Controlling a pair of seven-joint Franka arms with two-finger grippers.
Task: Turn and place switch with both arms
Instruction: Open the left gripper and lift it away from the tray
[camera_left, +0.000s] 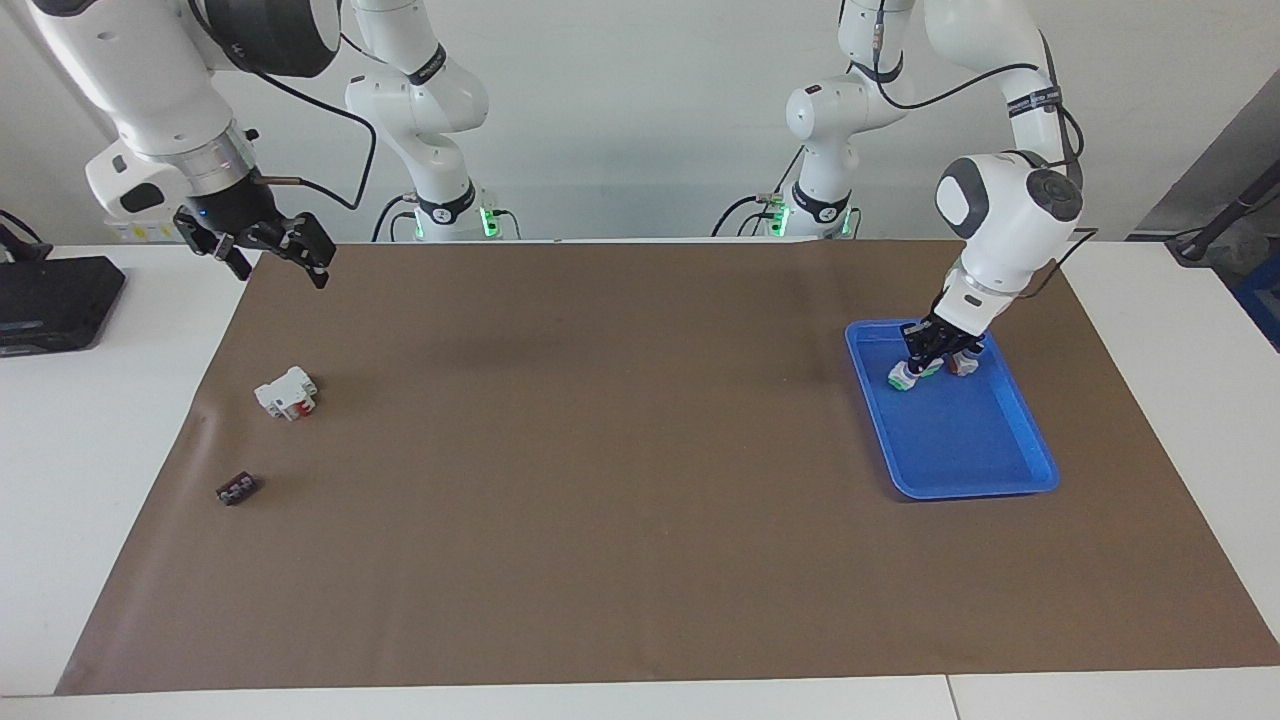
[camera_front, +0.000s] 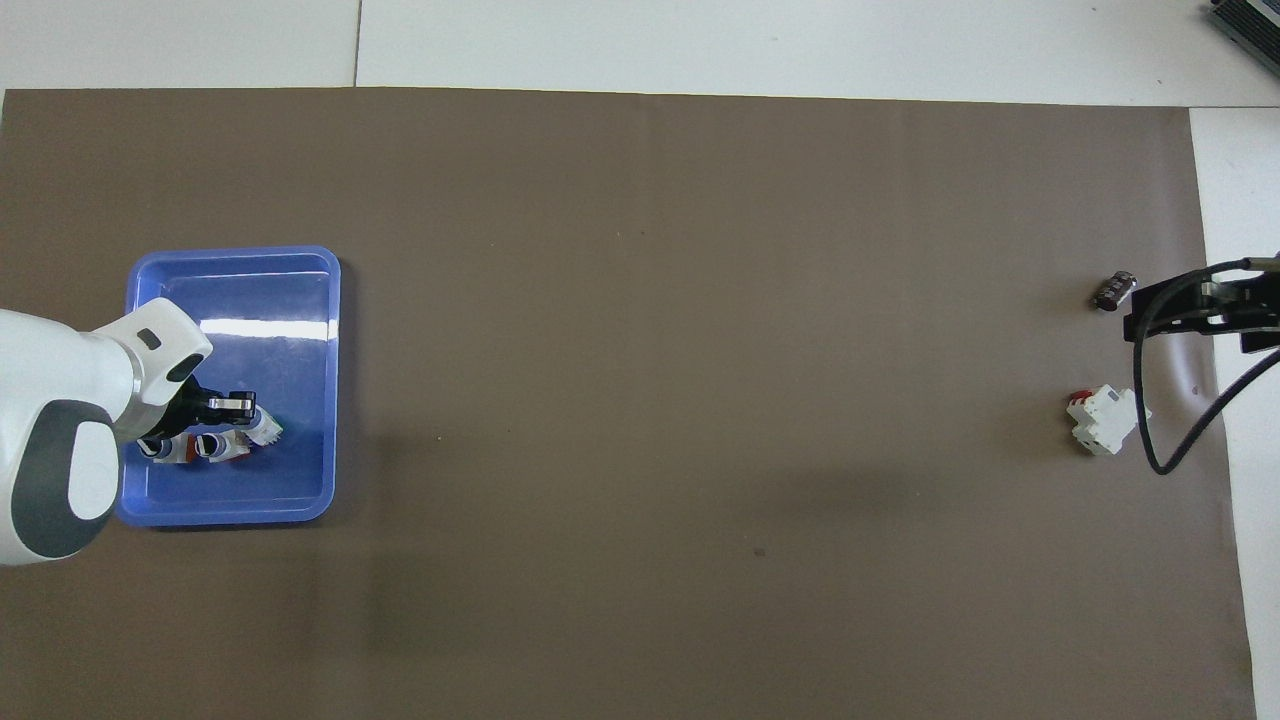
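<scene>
A: Blue tray (camera_left: 1020, 470), left arm's end of the table. What's my left gripper (camera_left: 925, 362) doing?

B: I'm the left arm; my claw is clamped on the switch (camera_left: 905, 376), low inside the tray, at the end nearer the robots. Another switch-like piece (camera_front: 195, 447) lies right beside it in the tray.

A: Set down yet?

B: Can't tell if it's resting on the tray floor. Looks like the placing step, nearly done.

A: Next?

B: I judge I need to get it flat beside its neighbour without knocking it, then part my fingers and rise straight up.

A: Right gripper (camera_left: 268, 252)?

B: Jaws apart, empty, waiting in the air over the mat's edge at the right arm's end. Bigger white block (camera_left: 287, 392) and small dark piece (camera_left: 236, 489) lie on the brown mat (camera_left: 620, 480) there, untouched.
</scene>
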